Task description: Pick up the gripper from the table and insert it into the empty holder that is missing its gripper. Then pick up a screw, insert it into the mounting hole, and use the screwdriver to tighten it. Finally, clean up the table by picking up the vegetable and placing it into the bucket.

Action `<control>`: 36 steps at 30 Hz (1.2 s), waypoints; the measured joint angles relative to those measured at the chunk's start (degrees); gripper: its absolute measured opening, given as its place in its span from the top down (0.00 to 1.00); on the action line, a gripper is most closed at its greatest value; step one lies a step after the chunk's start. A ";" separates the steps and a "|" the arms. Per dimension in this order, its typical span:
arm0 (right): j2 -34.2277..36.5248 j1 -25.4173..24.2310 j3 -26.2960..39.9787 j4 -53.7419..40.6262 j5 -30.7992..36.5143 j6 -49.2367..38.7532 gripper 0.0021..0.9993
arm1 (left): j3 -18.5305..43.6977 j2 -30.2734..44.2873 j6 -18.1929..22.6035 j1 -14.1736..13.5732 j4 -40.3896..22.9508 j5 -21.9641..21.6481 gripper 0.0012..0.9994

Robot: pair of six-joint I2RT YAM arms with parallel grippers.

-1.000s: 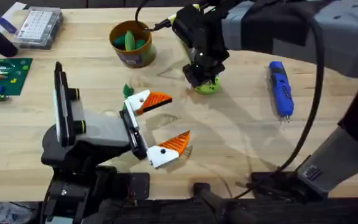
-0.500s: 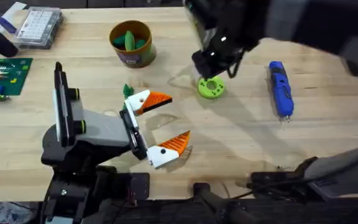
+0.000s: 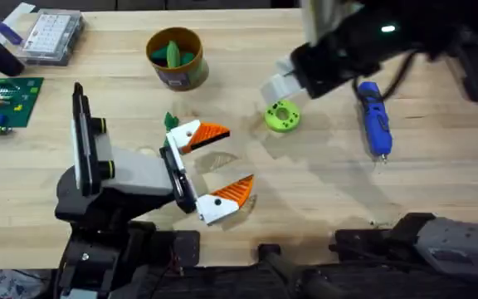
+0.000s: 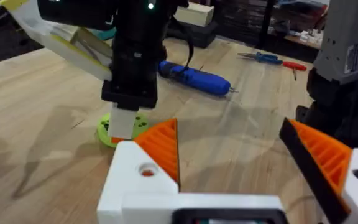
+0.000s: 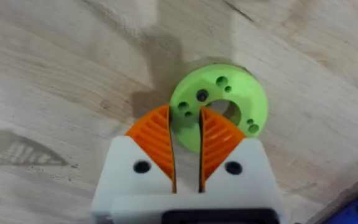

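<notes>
A green ring-shaped part [image 3: 282, 116] with small holes lies flat on the table [image 3: 322, 191]. My right gripper [image 3: 279, 85] hangs just above it, fingers slightly open with nothing between them. In the right wrist view the orange pads [image 5: 157, 140] nearly touch over the green ring [image 5: 229, 99]. The blue screwdriver [image 3: 373, 116] lies to the right of the ring. The yellow-orange bucket [image 3: 175, 76] stands at the back with a green vegetable [image 3: 173, 54] inside. My left gripper [image 3: 222, 164] rests open and empty, left of the ring. The left wrist view shows my left gripper [image 4: 229, 134], the right gripper [image 4: 124, 121], the ring [image 4: 104, 132] and the screwdriver [image 4: 194, 76].
A clear compartment box [image 3: 52, 35] and a green circuit board [image 3: 2, 101] sit at the far left. A small green piece [image 3: 171, 121] lies by the left gripper's far finger. Hand tools [image 4: 272, 59] lie beyond the screwdriver.
The right arm has tilted its gripper just above the green ring. The ring stayed on the table. The left arm has not moved.
</notes>
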 joint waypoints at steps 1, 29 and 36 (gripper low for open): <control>-1.10 0.00 0.00 -0.62 0.00 0.01 0.01 | 0.00 0.00 -0.01 0.00 0.00 0.00 0.01; -8.20 0.00 -18.32 14.15 -1.09 0.03 0.00 | 0.00 -0.01 0.01 0.00 0.00 0.00 0.01; -2.25 0.00 -22.71 25.11 -1.15 -0.82 0.00 | 0.00 -0.01 -0.01 0.00 -0.01 0.02 0.01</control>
